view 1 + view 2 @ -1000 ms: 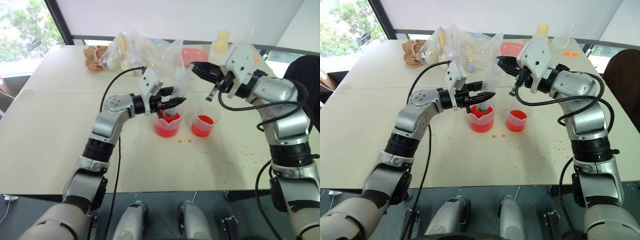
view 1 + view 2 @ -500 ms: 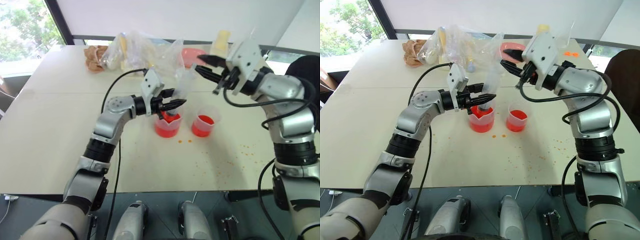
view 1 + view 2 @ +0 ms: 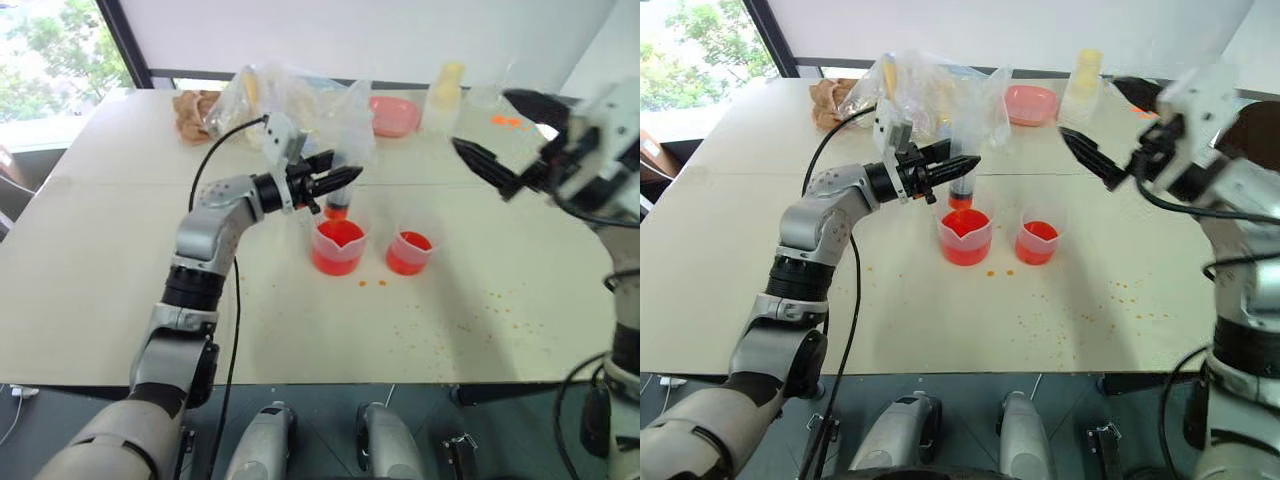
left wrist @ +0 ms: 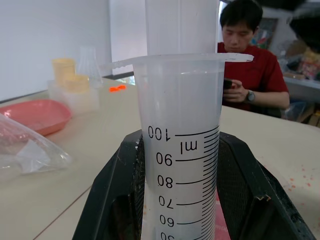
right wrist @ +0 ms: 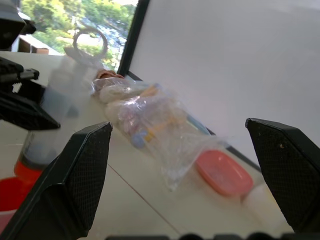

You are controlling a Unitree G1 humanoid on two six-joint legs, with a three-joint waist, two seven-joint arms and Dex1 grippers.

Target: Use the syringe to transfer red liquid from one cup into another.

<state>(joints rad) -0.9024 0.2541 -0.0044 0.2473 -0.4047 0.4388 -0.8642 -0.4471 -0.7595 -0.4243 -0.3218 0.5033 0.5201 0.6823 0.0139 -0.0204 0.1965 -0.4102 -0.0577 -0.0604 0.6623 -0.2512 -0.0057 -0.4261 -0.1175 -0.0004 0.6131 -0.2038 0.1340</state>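
My left gripper point(image 3: 335, 180) is shut on the barrel of the syringe point(image 3: 961, 170) and holds it upright just over the spouted cup point(image 3: 338, 247). Red liquid point(image 3: 337, 209) fills the syringe's lower end, and more red liquid lies in that cup. The smaller cup point(image 3: 410, 252) stands right of it, also holding red liquid. In the left wrist view the graduated syringe point(image 4: 182, 150) sits between both fingers point(image 4: 107, 200). My right gripper point(image 3: 1088, 107) hangs open, well to the right of the syringe and apart from it. Its wide-spread fingers point(image 5: 75, 185) frame a plastic bag and the pink dish.
Clear plastic bags point(image 3: 290, 95), a pink dish point(image 3: 392, 113), yellow-capped containers point(image 3: 445, 85) and a brown item point(image 3: 190, 110) lie along the table's far side. Red drops point(image 3: 370, 283) spot the table near the cups. A seated person point(image 4: 250, 65) shows beyond the table.
My right gripper let go of the syringe's top, opened wide and swung away to the right. My left gripper raised the syringe slightly, lifting its lower end out of the spouted cup.
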